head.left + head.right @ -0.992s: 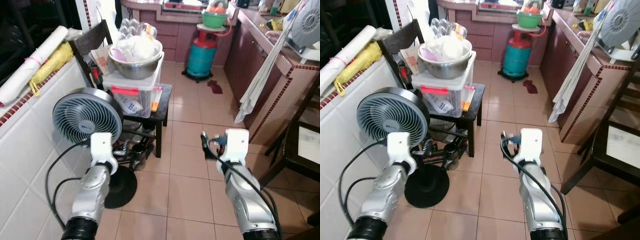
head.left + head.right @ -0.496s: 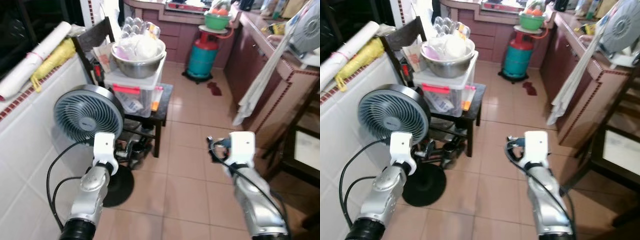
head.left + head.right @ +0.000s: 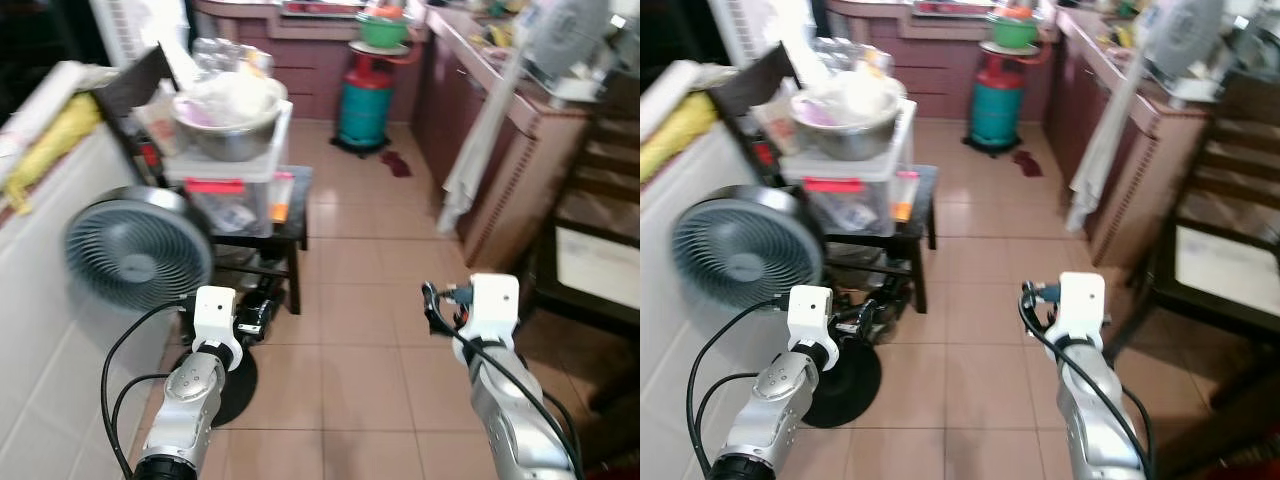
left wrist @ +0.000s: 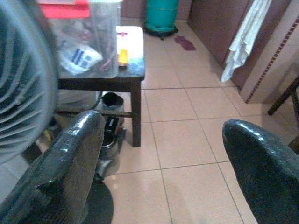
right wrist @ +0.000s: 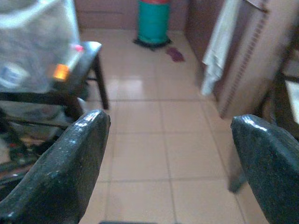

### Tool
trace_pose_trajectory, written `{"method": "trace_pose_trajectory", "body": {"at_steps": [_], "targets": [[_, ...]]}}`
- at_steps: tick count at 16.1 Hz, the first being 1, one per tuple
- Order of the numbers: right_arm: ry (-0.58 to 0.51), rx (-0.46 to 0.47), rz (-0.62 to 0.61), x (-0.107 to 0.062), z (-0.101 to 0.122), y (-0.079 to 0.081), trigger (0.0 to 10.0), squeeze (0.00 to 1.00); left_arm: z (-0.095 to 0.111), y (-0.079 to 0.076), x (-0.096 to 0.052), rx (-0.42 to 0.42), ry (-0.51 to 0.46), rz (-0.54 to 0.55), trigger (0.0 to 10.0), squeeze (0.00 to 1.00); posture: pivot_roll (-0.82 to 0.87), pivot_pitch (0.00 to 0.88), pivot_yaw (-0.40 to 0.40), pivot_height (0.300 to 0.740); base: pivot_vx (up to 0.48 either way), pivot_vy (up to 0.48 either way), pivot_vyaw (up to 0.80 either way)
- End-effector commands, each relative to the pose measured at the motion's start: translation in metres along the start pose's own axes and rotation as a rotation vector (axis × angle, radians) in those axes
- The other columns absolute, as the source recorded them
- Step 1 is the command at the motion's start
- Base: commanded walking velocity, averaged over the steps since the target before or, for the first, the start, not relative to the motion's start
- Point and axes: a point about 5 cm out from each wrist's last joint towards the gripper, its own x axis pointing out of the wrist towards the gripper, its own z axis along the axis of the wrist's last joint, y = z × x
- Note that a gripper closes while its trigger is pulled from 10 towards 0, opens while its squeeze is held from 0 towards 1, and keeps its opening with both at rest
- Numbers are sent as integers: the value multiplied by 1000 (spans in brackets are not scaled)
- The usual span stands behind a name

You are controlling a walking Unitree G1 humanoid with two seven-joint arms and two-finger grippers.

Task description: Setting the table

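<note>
Left gripper (image 4: 159,154) fingers spread apart, empty; right gripper (image 5: 173,158) likewise spread, empty, both over tiled floor (image 3: 370,330). No tableware in hand; steel bowl (image 3: 228,128) sits on plastic box. Task judged barely begun.

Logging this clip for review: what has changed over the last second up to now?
The whole picture has shifted, so the camera turned toward the robot's right; the things themselves did not move. The fan, the bowl on its plastic box and the gas cylinder stand as before. The left gripper and right gripper stay raised, open and empty.
</note>
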Motion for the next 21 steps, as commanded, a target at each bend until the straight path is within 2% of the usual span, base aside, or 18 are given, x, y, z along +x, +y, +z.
{"method": "trace_pose_trajectory", "body": {"at_steps": [1,4,5,6,7,8,9,10,12,14,18,19,21], "targets": [[-20,9,-3,-3,5,0,10000,0,-2,5,-1,7,14,18,10000,0,-43,0,9,740,0,0,-756],[-18,12,11,-6,5,2,10000,0,-2,4,-2,6,13,7,10000,0,-45,0,-23,740,0,0,-188],[-6,38,43,-6,9,8,10000,0,5,-3,-1,-6,-8,-9,10000,0,-45,0,-32,740,0,0,0],[-3,6,50,-5,9,11,10000,0,8,-5,-1,-4,-20,-9,10000,0,-45,0,-32,740,0,0,0],[-10,25,40,-6,10,13,10000,0,10,-8,-2,-5,-30,-17,10000,0,-41,0,-35,740,0,0,0],[-37,84,17,-7,11,14,10000,0,10,-9,-3,-4,-32,-19,10000,0,-36,0,-38,740,0,0,0],[-15,96,31,-7,10,15,10000,0,7,-9,-4,-6,-27,-11,10000,0,-36,0,-38,740,0,0,0],[-19,57,20,-9,8,14,10000,0,3,-9,-5,-2,-16,-11,10000,0,-28,0,-47,740,0,0,0],[22,95,-12,-13,-4,7,10000,0,-3,-9,-8,4,2,7,10000,0,-9,0,-66,740,0,0,0],[33,82,-31,-15,-10,-1,10000,0,-4,-8,-10,20,14,4,10000,0,7,0,-73,740,0,0,0],[-5,125,-52,-7,-1,0,10000,0,5,0,-6,33,0,20,10000,0,-19,0,-13,740,0,0,0],[-6,124,-51,-7,0,1,10000,0,8,0,-4,20,-6,19,10000,0,-27,0,-6,740,0,0,-763],[-4,119,-39,-9,1,2,10000,0,17,-9,-2,1,-36,-53,10000,0,-23,0,-14,740,0,0,-759]]}}
